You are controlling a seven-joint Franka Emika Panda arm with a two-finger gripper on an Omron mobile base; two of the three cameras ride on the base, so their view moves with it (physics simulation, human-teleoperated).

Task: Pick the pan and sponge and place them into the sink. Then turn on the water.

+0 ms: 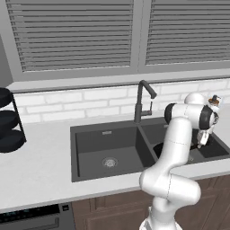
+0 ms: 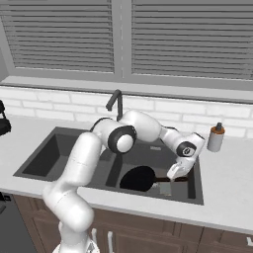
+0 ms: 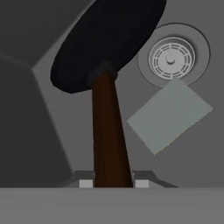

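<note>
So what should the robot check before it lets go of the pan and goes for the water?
1. Pan inside the sink: ok, it sits in the right basin.
2. Sponge in the sink: ok, it lies on the basin floor beside the drain.
3. Claw on the pan handle: ok, shut around the brown handle.
4. Pan resting flat on the bottom: cannot tell.
5. Sponge clear of the pan: ok, a gap shows between them.
6. Water running from the faucet: not ok, no stream yet.
</note>
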